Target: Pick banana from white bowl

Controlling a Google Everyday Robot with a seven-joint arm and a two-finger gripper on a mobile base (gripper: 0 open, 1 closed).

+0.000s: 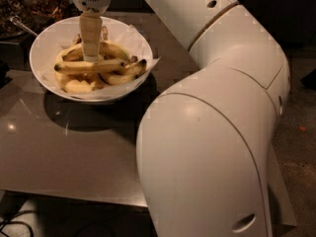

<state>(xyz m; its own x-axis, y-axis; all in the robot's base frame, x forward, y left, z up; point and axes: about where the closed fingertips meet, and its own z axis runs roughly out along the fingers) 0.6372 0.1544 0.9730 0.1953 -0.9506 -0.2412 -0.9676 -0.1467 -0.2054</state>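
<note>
The white bowl (43, 42) stands at the back left of the grey table. The long, nearly straight yellow banana (111, 64) lies level across the top of the bowl's pile, dark at both ends. My gripper (90, 58) reaches straight down into the bowl from above. Its tan fingers (91, 36) are open at the middle of that banana and hide part of it. Several other yellow bananas (122, 76) lie beneath it on white paper in the bowl.
My large white arm (212, 132) fills the right half of the view and hides the table's right side. The grey table (74, 152) runs to a front edge at the lower left. A dark dish with a spoon (20, 25) sits behind the bowl at the far left.
</note>
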